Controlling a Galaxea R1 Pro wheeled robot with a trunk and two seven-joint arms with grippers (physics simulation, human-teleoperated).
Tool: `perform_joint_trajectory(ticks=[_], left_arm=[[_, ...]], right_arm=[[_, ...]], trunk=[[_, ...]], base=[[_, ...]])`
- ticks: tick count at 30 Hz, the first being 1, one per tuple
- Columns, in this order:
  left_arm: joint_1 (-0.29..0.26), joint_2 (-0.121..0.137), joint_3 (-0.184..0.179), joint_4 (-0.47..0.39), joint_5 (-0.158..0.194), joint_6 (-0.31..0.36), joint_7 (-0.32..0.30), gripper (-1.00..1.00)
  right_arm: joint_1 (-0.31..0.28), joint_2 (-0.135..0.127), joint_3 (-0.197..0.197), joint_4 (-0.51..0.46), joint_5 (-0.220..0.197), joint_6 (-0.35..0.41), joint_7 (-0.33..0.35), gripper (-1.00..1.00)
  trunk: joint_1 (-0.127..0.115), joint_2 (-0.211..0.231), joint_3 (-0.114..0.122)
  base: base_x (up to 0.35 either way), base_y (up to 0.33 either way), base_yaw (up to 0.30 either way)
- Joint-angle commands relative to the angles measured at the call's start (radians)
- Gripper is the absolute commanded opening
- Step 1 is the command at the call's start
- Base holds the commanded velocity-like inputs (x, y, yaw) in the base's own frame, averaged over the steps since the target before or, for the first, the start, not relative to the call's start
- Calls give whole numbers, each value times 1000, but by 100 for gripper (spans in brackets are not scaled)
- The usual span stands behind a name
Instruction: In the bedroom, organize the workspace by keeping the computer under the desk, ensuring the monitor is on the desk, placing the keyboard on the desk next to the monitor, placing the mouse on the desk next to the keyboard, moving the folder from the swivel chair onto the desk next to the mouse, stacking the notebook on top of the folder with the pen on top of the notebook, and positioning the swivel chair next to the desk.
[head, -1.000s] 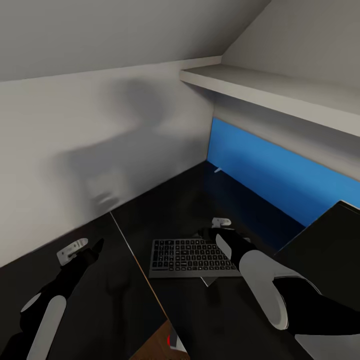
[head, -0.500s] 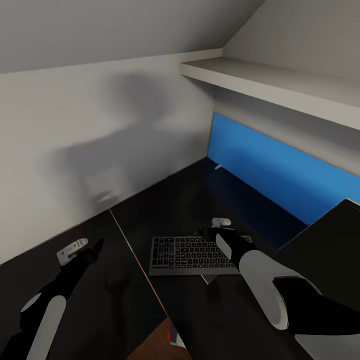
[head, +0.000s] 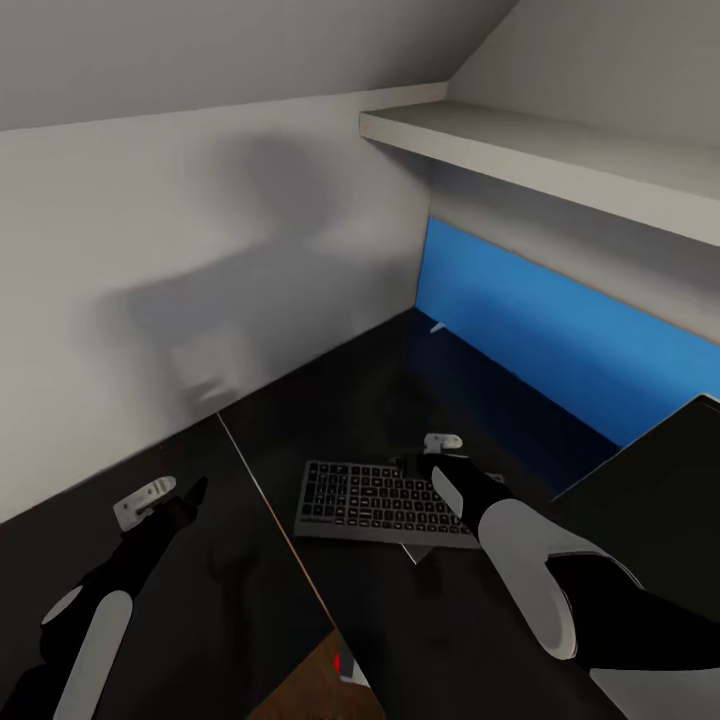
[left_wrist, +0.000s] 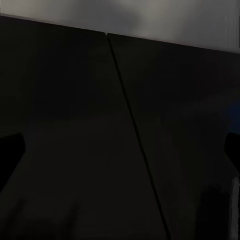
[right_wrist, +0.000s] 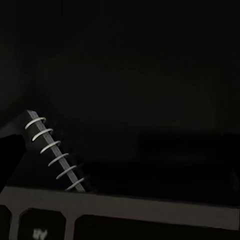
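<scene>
Head view: the right gripper (head: 428, 462) hangs low over the far edge of the keyboard (head: 385, 503), which lies flat on the black worktop (head: 350, 400). I cannot tell whether its jaws touch the keyboard or how far apart they stand. A pale corner of something flat sticks out from under the keyboard's near edge, below the right forearm. The monitor (head: 660, 490) stands on the worktop off to the right of these jaws, its dark screen close beside the right arm. Well beyond the jaws, a small white pen (head: 437, 327) lies at the foot of the blue back panel (head: 560, 330). The left gripper (head: 160, 497) hovers over bare worktop, well apart from the keyboard; its jaws look open.

Left wrist view: the 2 dark fingertips stand wide apart at the edges, with a seam in the worktop running between them.

Right wrist view: the keyboard's edge lies just under the jaws, and past it a spiral-bound notebook (right_wrist: 55, 152) with 6 white rings rests on the worktop.
</scene>
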Motion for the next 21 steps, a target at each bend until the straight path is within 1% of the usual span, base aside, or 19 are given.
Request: perform_joint_trajectory(ticks=[1,7,12,21], left_arm=[[-1,0,-1,-2,10,5,7,100],[-1,-1,-1,-2,10,5,7,100],[-1,0,-1,-2,10,6,7,100],[-1,0,0,-2,11,7,7,100]], right_arm=[[0,0,-5,10,-20,3,1,100],[0,0,-5,10,-19,3,1,100],[0,-1,-5,10,-20,3,1,100],[0,-1,-5,10,-21,2,1,100]], trunk=[[1,-1,-3],[1,-1,-12],[1,-1,-15],[1,-1,-15]], base=[[0,0,0],[0,0,0],[-21,0,0],[-186,0,0]])
